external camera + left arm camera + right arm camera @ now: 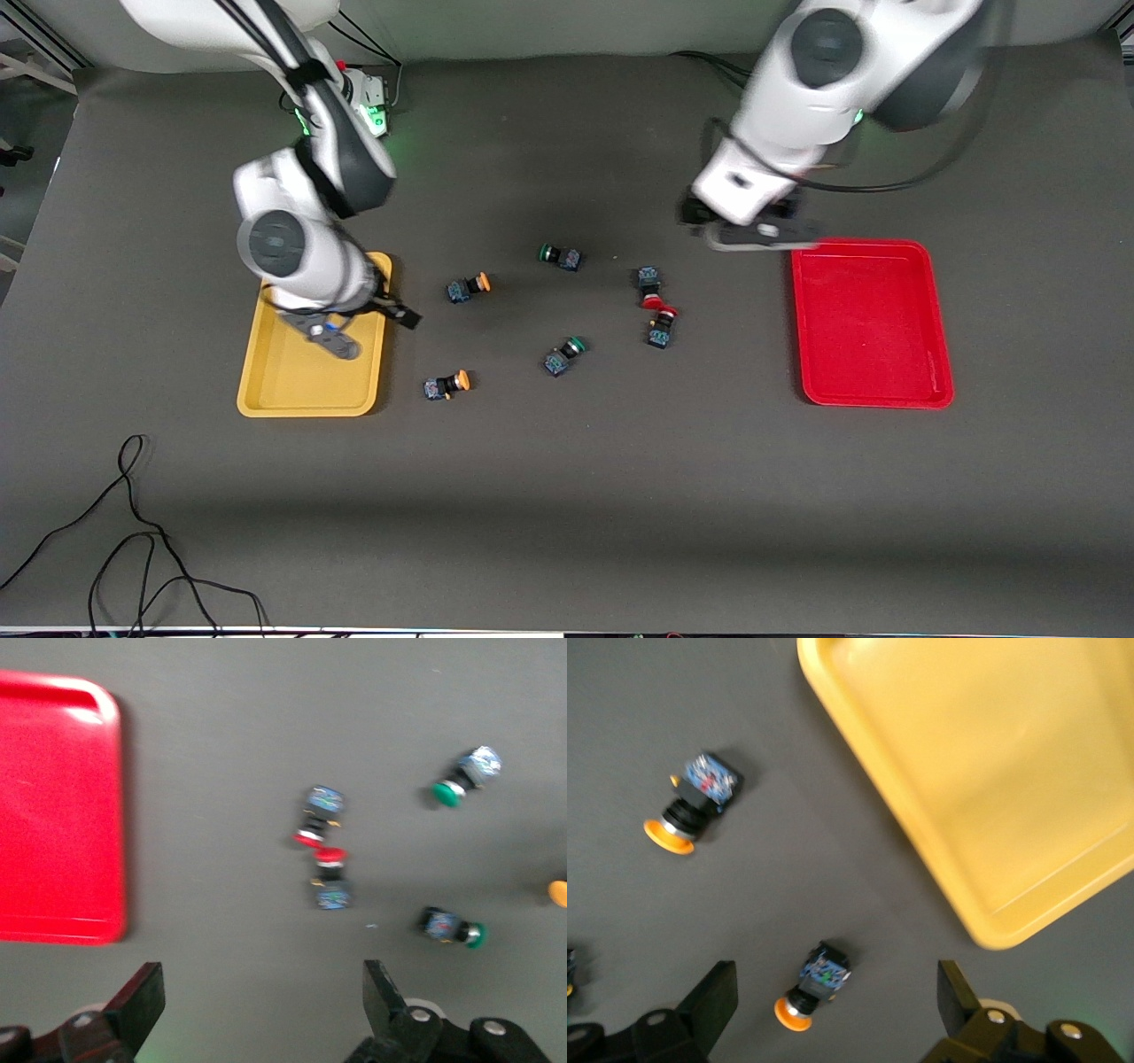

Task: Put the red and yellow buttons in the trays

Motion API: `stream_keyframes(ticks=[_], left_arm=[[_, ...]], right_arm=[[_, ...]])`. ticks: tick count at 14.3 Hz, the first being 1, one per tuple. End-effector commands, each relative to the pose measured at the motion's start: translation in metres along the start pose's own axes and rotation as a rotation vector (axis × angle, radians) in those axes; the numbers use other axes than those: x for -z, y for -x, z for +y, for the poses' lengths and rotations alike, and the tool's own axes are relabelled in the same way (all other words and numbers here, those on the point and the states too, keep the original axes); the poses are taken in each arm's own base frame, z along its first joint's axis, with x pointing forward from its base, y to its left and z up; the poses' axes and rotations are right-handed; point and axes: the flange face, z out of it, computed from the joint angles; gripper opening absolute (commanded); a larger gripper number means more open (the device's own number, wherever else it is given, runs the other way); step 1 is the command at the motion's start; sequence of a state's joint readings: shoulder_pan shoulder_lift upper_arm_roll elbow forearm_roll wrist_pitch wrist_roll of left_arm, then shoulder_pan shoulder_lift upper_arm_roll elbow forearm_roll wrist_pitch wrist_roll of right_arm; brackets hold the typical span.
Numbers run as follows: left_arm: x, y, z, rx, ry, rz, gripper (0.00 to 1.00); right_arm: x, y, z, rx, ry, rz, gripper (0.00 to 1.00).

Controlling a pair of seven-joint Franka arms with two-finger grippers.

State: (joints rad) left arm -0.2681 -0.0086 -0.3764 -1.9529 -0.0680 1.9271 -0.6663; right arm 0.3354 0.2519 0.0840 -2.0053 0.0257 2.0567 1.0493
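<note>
**Six buttons loose on the mat, both trays bare, both grippers spread**

Grey matting (567, 496) covers the table, and every button lies on it between the two trays. The yellow tray (266, 381) sits toward the right arm's end, the red tray (873, 372) toward the left arm's end, and nothing lies in either.

Two orange-capped buttons lie on their sides nearest the yellow tray: one (468, 287) farther from the front camera, the other (446, 385) nearer to it. The two red-capped buttons sit toward the red tray, cap to cap and about touching, one (650, 285) farther from the camera and one (661, 326) nearer. Two green-capped buttons lie among them, one (561, 256) farthest from the camera of all six, the other (564, 355) nearer to it than the red pair's level.

The right gripper (347, 332) hangs over the yellow tray's edge on the side that faces the buttons; its wrist view shows the fingers (713, 1001) spread wide with nothing between them, and both orange buttons and the tray's corner below. The left gripper (757, 232) hangs over the mat just beside the red tray's corner that is farthest from the camera. Its fingers (142, 1001) are likewise apart and empty, with the red pair and both green buttons in sight under it.
</note>
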Motion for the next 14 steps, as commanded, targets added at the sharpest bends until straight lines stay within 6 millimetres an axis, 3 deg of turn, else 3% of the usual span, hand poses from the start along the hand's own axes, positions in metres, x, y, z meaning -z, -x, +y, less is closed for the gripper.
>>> stream_keyframes(ticks=[1,4,7,11,13,14], left_arm=[[-0.030,0.018,0.043,0.047,0.009,-0.004,0.99],[-0.085,0.016,0.057,0.033,-0.006,-0.041,0.99],[-0.174,0.017,0.052,0.027,-0.032,-0.053,0.99],[-0.247,0.016,0.051,0.050,-0.066,-0.064,0.99],[-0.275,0.016,0.051,0.053,-0.054,-0.080,0.99],[-0.281,0.016,0.052,0.055,-0.049,-0.082,0.99]], right_arm=[[-0.034,0.001,-0.012,-0.132,0.012,-0.006,1.00],[-0.089,0.017,-0.017,-0.253,-0.007,-0.003,1.00],[-0.133,0.055,-0.017,-0.301,0.013,0.002,1.00],[-0.158,0.087,-0.014,-0.283,0.066,-0.002,1.00],[-0.162,0.092,-0.014,-0.290,0.069,-0.016,0.99],[-0.161,0.093,-0.015,-0.286,0.067,-0.015,0.87]])
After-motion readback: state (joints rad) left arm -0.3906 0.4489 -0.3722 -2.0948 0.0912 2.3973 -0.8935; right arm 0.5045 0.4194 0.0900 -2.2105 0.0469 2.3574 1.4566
